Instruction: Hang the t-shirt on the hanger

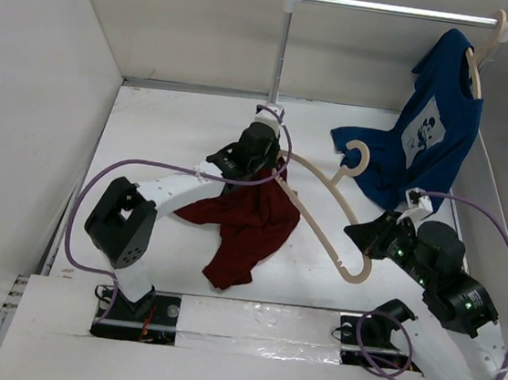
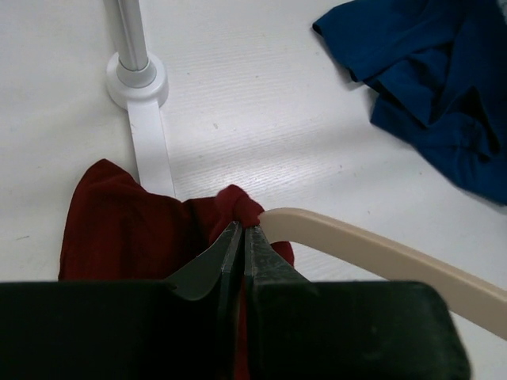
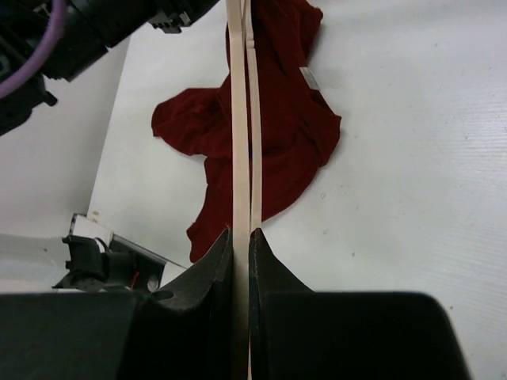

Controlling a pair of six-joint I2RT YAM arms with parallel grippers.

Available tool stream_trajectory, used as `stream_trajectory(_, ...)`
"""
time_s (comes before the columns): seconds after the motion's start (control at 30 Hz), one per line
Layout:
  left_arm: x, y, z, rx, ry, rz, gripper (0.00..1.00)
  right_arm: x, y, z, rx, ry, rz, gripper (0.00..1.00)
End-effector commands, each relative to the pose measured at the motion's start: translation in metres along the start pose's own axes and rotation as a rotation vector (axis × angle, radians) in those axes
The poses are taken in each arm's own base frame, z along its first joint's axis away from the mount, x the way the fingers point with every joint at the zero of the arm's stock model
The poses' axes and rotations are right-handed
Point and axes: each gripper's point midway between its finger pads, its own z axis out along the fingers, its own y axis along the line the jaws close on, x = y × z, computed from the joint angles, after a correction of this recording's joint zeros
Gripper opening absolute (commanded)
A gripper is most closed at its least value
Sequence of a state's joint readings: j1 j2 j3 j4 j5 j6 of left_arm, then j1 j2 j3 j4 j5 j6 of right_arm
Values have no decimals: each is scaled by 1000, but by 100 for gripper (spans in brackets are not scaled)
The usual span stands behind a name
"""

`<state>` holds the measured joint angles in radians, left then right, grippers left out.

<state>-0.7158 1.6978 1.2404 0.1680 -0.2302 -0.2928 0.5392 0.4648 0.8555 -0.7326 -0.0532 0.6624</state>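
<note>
Threading stage, we judge: left claw (image 2: 242, 229) pinches the plain maroon cloth t-shirt (image 2: 119, 229) just beside one end of the pale curved wooden hanger (image 2: 380, 257), right claw (image 3: 242, 233) clamps the other; next, cloth must be drawn over that end.

Here's the t-shirt (image 1: 248, 228): plain maroon, no print, crumpled in a loose heap mid-desk (image 1: 179, 126). One bunched fold is lifted, pinched tight in the left tool (image 2: 242, 231). That fold sits right against the tip of one arm of the hanger (image 1: 324, 218). The hanger is pale wood, curved and off the desk. Its thick hook points to the far side, and its other arm is clamped edge-on in the right tool (image 3: 242, 234).
</note>
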Motion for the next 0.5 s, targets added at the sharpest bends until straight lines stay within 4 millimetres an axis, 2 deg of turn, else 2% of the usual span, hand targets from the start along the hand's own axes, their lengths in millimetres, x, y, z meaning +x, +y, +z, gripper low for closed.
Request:
stream_trajectory(0.0,-43,-13,-31,86,-101,-48,0,-5,21,5,-112,-14,-44,0)
stream_trajectory(0.13,-50,-13,-40,88,-107,-42,0,-6,18,9,-98,-17,-68,0)
stream_trajectory(0.27,-50,-16,-51,100,-93,-28,0,-21,28,4,-135,-74,-104,0)
stream_trajectory(0.33,-54,-21,-55,126,-91,-24,0,-15,40,7,-205,-40,-134,0)
stream_trajectory(0.4,-55,-34,-63,147,-85,-6,0,-10,55,9,-290,-2,-151,0)
stream_trajectory(0.43,-66,-39,-67,150,-106,4,0,-3,56,15,-302,36,-155,0)
stream_trajectory(0.47,-69,-39,-72,153,-100,6,0,-2,59,17,-317,42,-160,0)
